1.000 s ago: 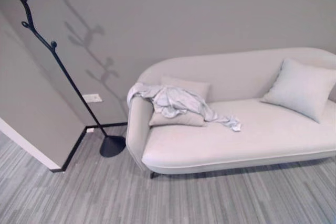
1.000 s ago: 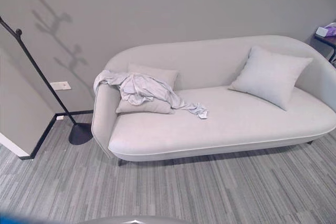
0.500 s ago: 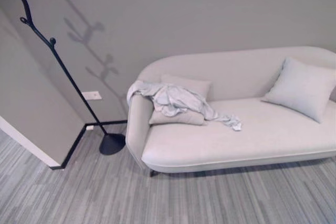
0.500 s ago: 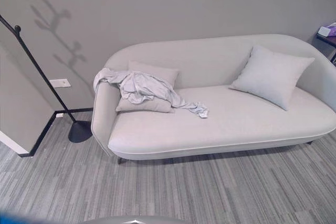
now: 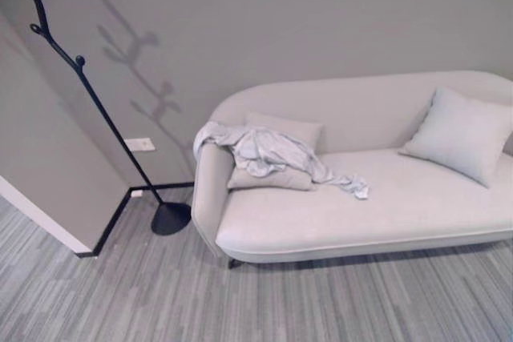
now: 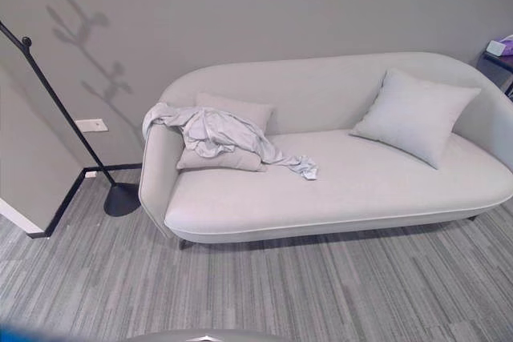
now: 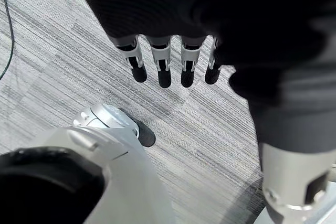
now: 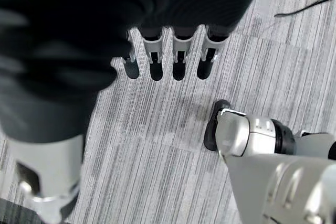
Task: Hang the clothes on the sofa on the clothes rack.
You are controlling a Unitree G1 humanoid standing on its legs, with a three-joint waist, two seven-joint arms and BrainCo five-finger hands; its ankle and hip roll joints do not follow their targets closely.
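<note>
A crumpled pale grey garment [image 5: 268, 154] lies over the left armrest of the light sofa [image 5: 401, 206] and on a cushion [image 6: 228, 159], one sleeve trailing onto the seat. The black branch-like clothes rack [image 5: 88, 94] stands left of the sofa in the wall corner, on a round base [image 5: 171, 218]. My left hand [image 7: 164, 66] hangs over the carpet with straight fingers and holds nothing. My right hand [image 8: 179, 59] hangs the same way, open and empty. Both hands are far from the garment.
A second cushion [image 6: 413, 114] leans at the sofa's right end. A white-edged wall corner [image 5: 48, 230] juts out left of the rack. A small side table [image 6: 498, 58] with items stands at the far right. Striped grey carpet [image 6: 321, 294] lies before the sofa.
The whole picture has shifted slightly, so the camera has moved. The garment, the sofa and the rack stay in place.
</note>
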